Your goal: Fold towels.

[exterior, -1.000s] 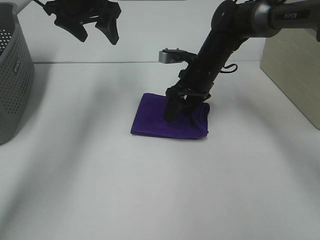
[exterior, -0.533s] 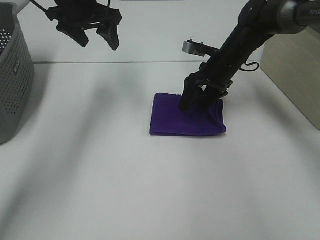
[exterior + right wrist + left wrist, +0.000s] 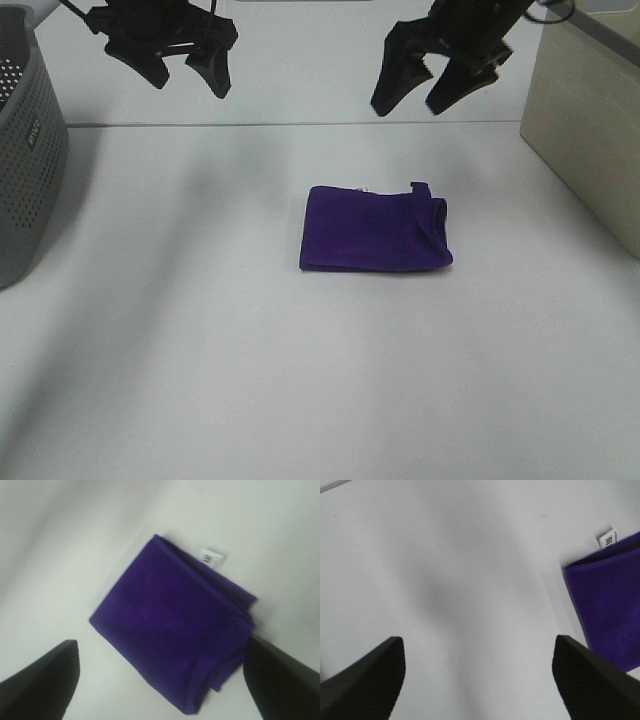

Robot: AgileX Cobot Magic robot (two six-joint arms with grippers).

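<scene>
The deep purple towel (image 3: 375,229) lies folded into a small rectangle on the white table, right of centre, with a small white tag (image 3: 364,188) at its far edge. Its right end is bunched and a corner pokes up. My right gripper (image 3: 416,98) hangs open high above the towel's far side, holding nothing. My left gripper (image 3: 188,78) is open and empty, raised at the back left. The right wrist view shows the whole towel (image 3: 175,630) and tag (image 3: 211,558) between the fingers (image 3: 45,680). Only the towel's left end and the tag enter the left wrist view.
A grey perforated basket (image 3: 25,160) stands at the table's left edge. A beige box (image 3: 590,125) stands at the right edge. The table's back edge runs behind both grippers.
My right gripper dragged the towel a little to the right, let go of it and rose well above it. The left gripper stayed in place.
</scene>
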